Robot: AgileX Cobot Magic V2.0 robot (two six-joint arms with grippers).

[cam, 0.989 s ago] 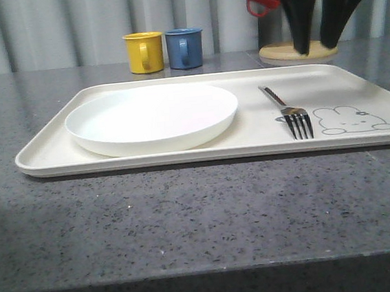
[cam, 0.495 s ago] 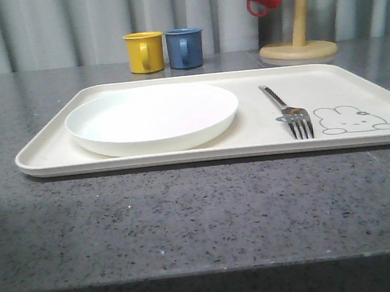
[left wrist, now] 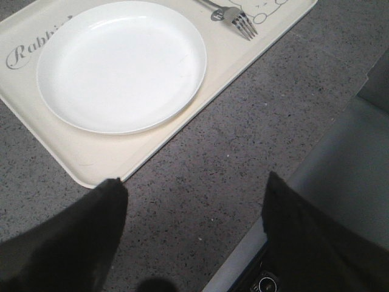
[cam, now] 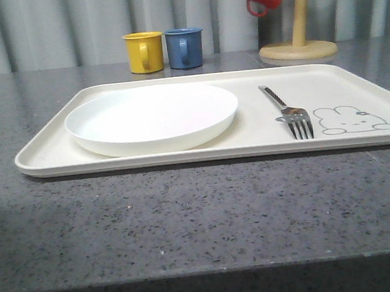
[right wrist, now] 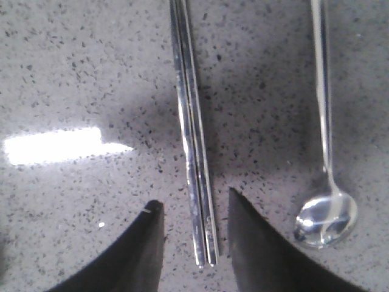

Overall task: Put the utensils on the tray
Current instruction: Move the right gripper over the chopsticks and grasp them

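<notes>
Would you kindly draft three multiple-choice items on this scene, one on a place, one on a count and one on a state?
1. Where does the fork lie?
A. On the tray, beside the white plate
B. On the white plate
C. On the stone counter, off the tray

2. How many mugs stand side by side behind the tray?
A. One
B. Two
C. Four

3. How does the right gripper stand?
A. Shut on the spoon
B. Open, its fingers either side of the chopsticks
C. Shut on the chopsticks

Answers:
1. A, since the front view shows the fork flat on the tray between the plate and the drawn rabbit.
2. B, a yellow mug and a blue mug.
3. B, as the right wrist view shows the fingers apart with the chopstick ends between them, on the counter.
</notes>
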